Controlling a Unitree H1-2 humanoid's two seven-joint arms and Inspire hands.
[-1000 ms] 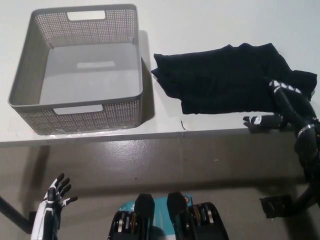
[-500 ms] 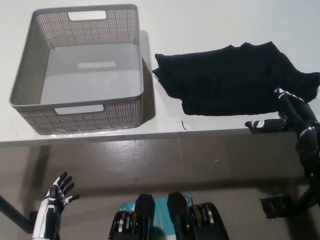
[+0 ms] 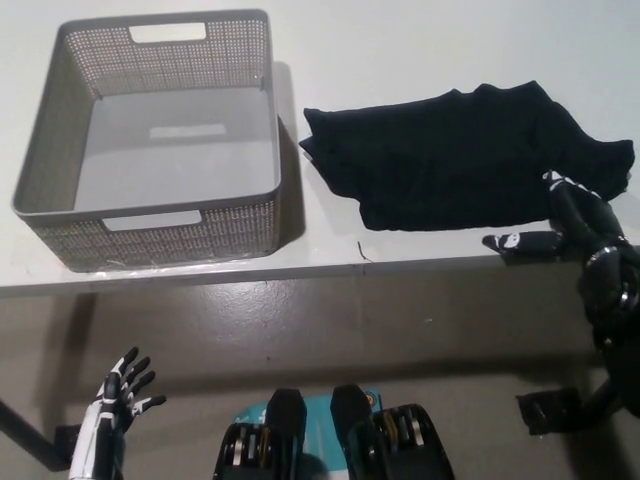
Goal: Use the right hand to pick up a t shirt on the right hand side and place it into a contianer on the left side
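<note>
Now we hold our right hand (image 3: 560, 222), fingers spread and empty, at the near right corner of the t shirt (image 3: 460, 155), which stretches leftward along the bench (image 3: 420, 40) toward the container (image 3: 150, 205).

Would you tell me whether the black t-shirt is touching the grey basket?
Apart: the head view shows bare white table between the t-shirt and the basket.
</note>
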